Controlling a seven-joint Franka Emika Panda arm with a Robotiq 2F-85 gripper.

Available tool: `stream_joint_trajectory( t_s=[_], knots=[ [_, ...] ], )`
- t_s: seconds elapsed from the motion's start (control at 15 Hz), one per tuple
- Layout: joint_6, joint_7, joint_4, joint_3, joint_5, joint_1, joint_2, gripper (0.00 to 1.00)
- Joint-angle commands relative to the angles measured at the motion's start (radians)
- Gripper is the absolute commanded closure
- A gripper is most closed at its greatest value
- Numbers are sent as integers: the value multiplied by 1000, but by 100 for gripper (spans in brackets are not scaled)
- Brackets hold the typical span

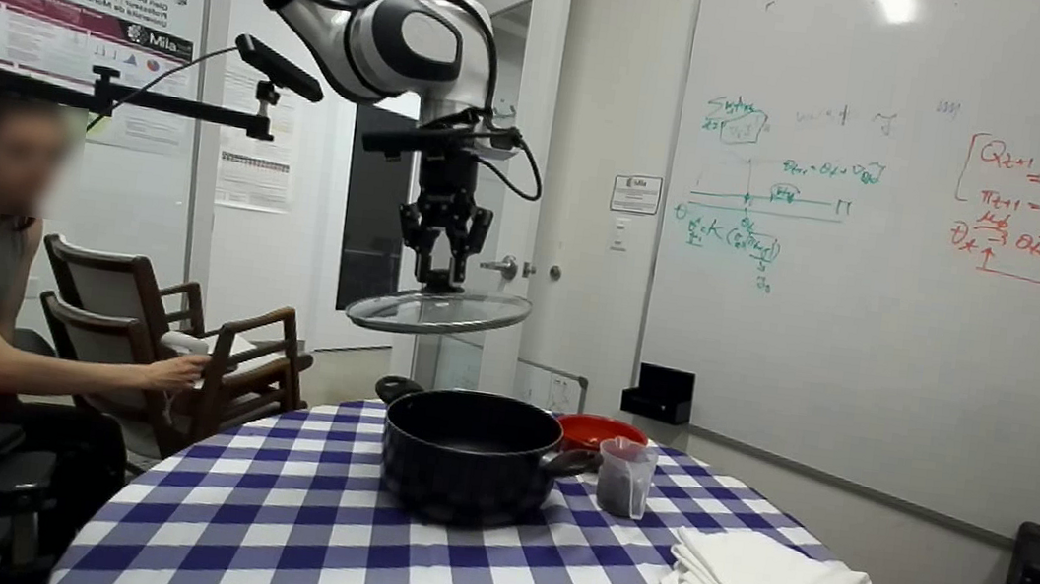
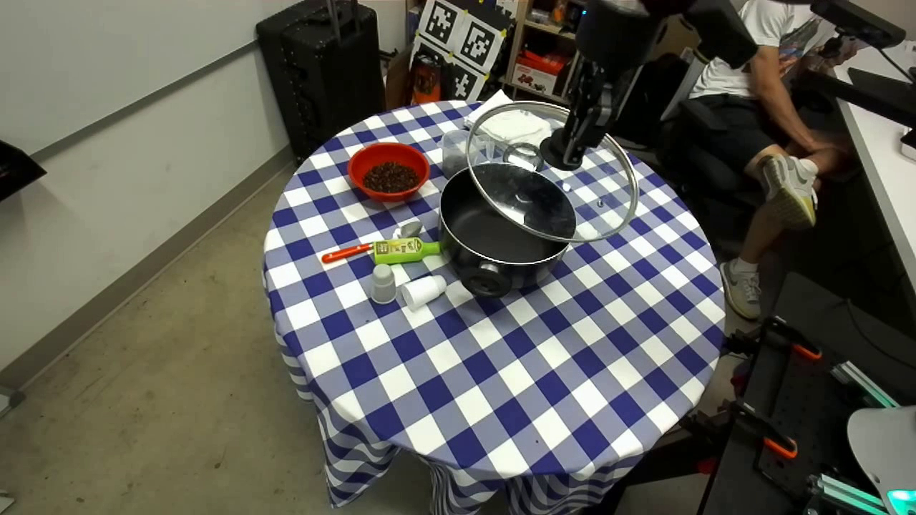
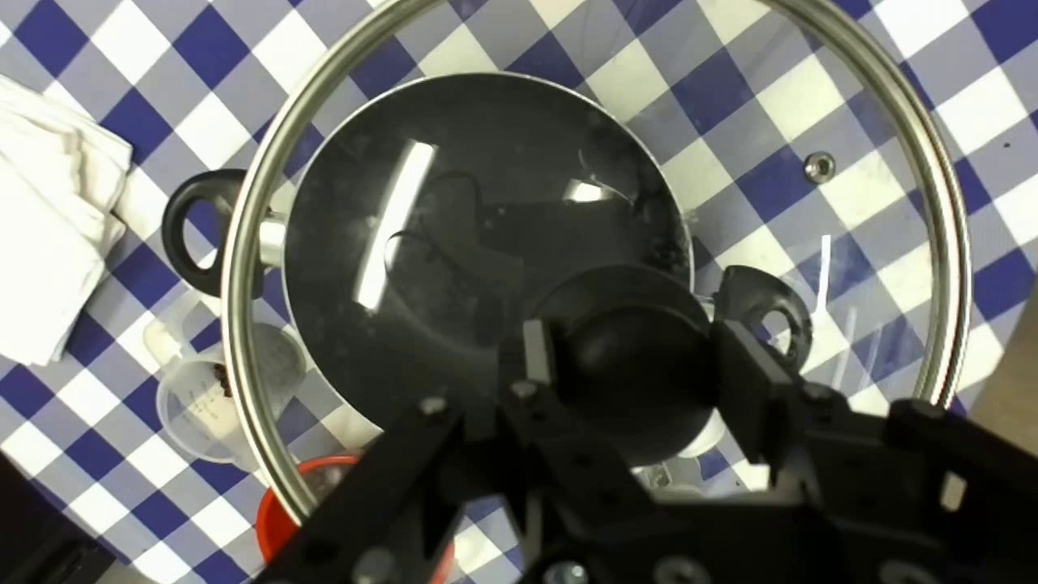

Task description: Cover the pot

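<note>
Gripping the glass lid (image 1: 450, 313) by its knob (image 1: 443, 290), the end effector (image 1: 440, 272) hangs above the uncovered pot (image 1: 468, 469), lower centre in an exterior view; in the wrist view the pot lies up-left of the knob, so lid likely needs shifting that way before lowering.

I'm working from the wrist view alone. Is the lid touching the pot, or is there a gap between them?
Observer: There's a gap. An exterior view shows the lid hanging clear above the pot.
Operator: My gripper hides the bottom of my picture. Anything lying there beside the pot?
Observer: Yes, a green bottle, its neck toward the pot.
Operator: And inside the red bowl?
Observer: Small dark pieces, seen from above in an exterior view.
</note>
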Motion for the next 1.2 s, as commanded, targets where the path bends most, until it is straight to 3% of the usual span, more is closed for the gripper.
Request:
stream_joint_trajectory(
  t_s=[0.0, 0.73, 1.13],
  knots=[
    [-34, 41, 136, 8, -140, 26, 109, 75],
    [60, 97, 295, -22, -173, 20, 323, 75],
    [66, 97, 299, -38, -159, -4, 357, 75]
  ],
)
